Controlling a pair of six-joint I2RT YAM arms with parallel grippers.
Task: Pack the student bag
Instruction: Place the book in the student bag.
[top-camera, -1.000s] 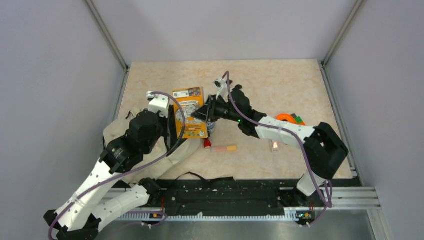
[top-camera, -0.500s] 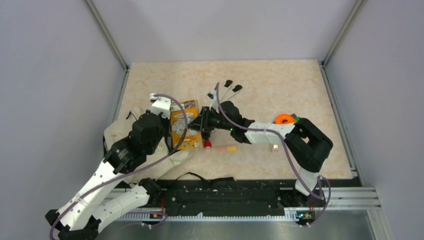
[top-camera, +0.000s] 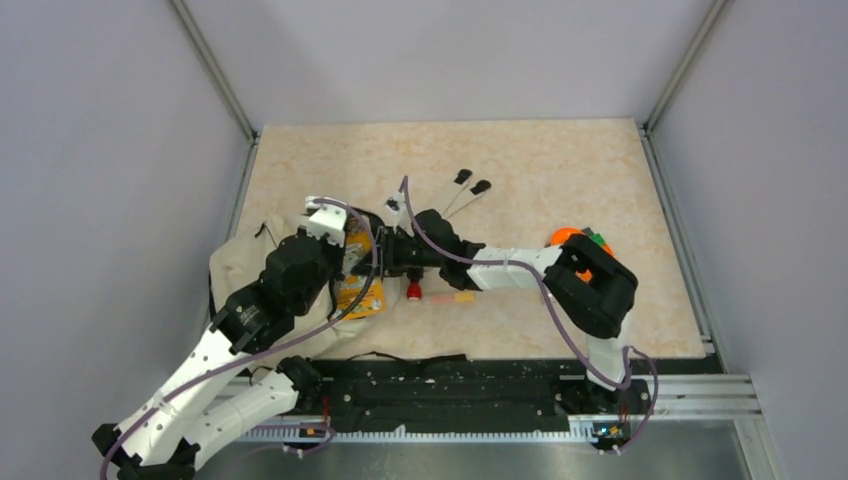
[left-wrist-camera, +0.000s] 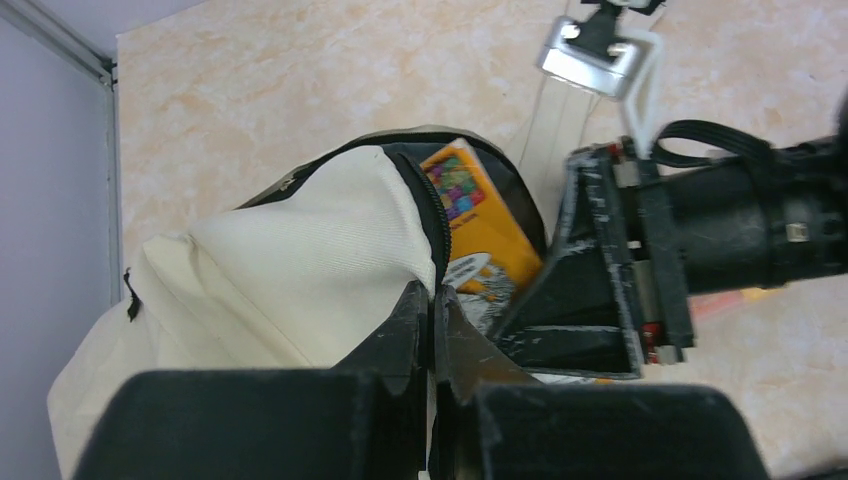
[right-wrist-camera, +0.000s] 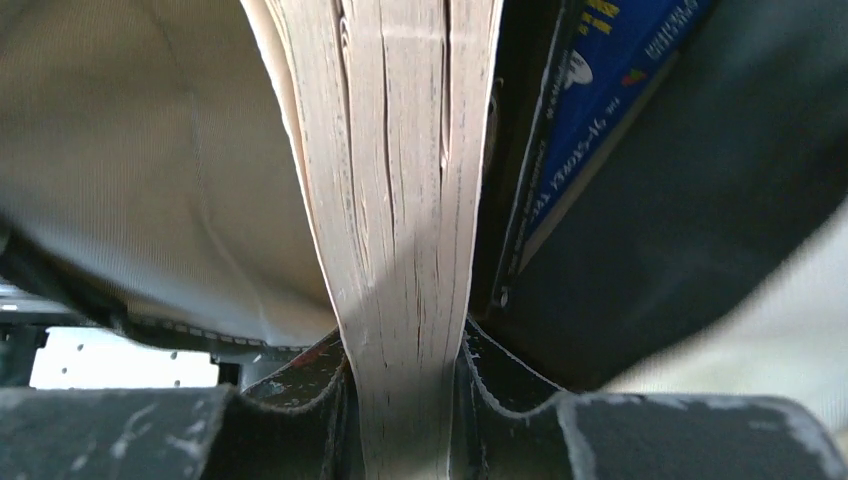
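The student bag lies slumped at the near left of the table under the left arm, its zippered mouth facing right. The left gripper is pinched fully together on the cream fabric rim of that mouth. The right gripper is closed part-way, clamping the page edge of an orange-covered book whose far end sits inside the bag's opening beside a blue-covered book. Two black-tipped straps trail across the table beyond the grippers, and a red-capped item and a pink-and-orange stick lie just right of the bag.
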